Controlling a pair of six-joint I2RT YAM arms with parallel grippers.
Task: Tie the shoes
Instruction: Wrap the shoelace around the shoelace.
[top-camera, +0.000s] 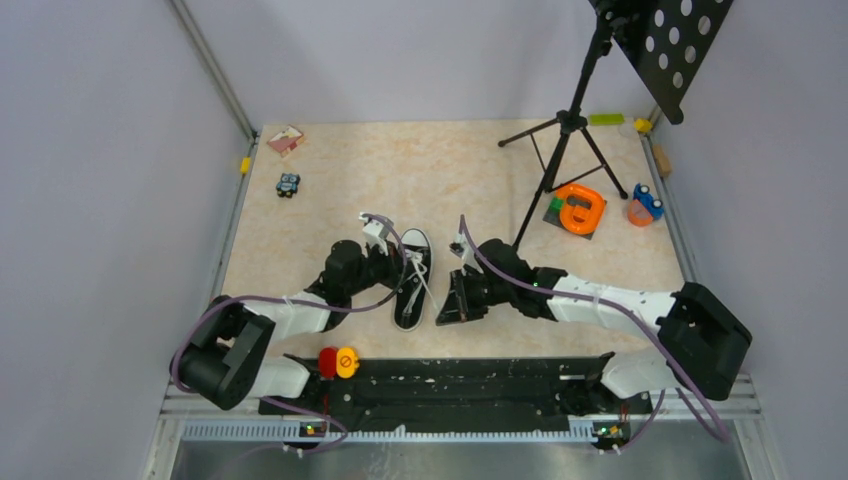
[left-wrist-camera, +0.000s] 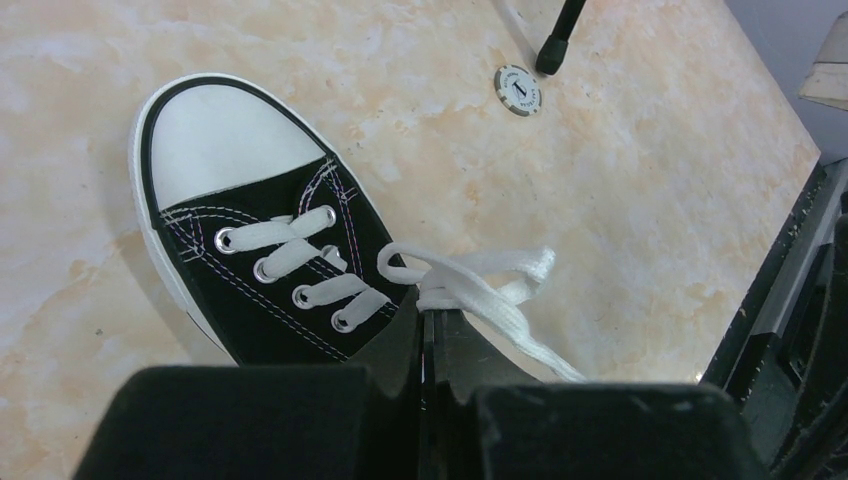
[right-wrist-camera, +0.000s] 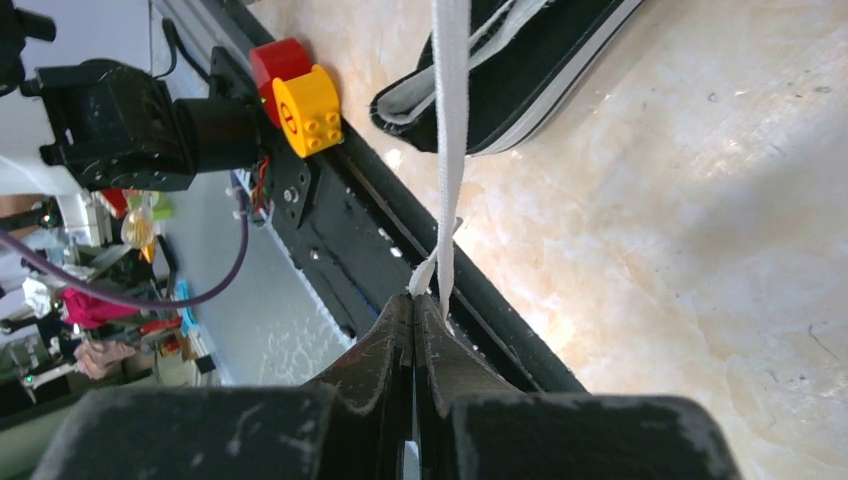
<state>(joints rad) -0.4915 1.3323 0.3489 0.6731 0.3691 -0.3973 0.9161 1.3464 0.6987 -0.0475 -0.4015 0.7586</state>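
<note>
Top external first (Jo): sneaker (top-camera: 412, 282) sits sole-down on the desk (top-camera: 450, 170), between the two arms, toe pointing away from the bases. Nothing pins it down.

Ravi: Fingers?

Jo: On the left gripper (left-wrist-camera: 430, 322) they're pressed together, pinching a bunched lace loop (left-wrist-camera: 470, 275) just past the top eyelets. On the right gripper (right-wrist-camera: 413, 300) they're pressed together too, pinching the other lace strand (right-wrist-camera: 452, 150), which runs straight and taut from the shoe toward the front rail (right-wrist-camera: 330, 200).

Ravi: Failure modes?

Jo: Top one is slip, I'd say. Both pinches sit at the very fingertips on flat lace. A harder pull could strip it out, and the loop collapses.

Ravi: And the shoe?

Jo: Light and unheld. Uneven pull from the two sides would likely drag or yaw it, maybe tip it onto its side. Then the crossing point shifts and the next pass misses.

Ravi: Snags?

Jo: Right strand ends in the right fingertips, above the desk near the rail. It could catch an edge there. The tripod foot (left-wrist-camera: 555, 40) stands off the shoe's right side, a risk if the shoe slides that way.

Ravi: Knot state?

Jo: Cannot tell if the laces cross under the left fingers, which hide that spot. If they don't, tightening gives nothing.
</note>
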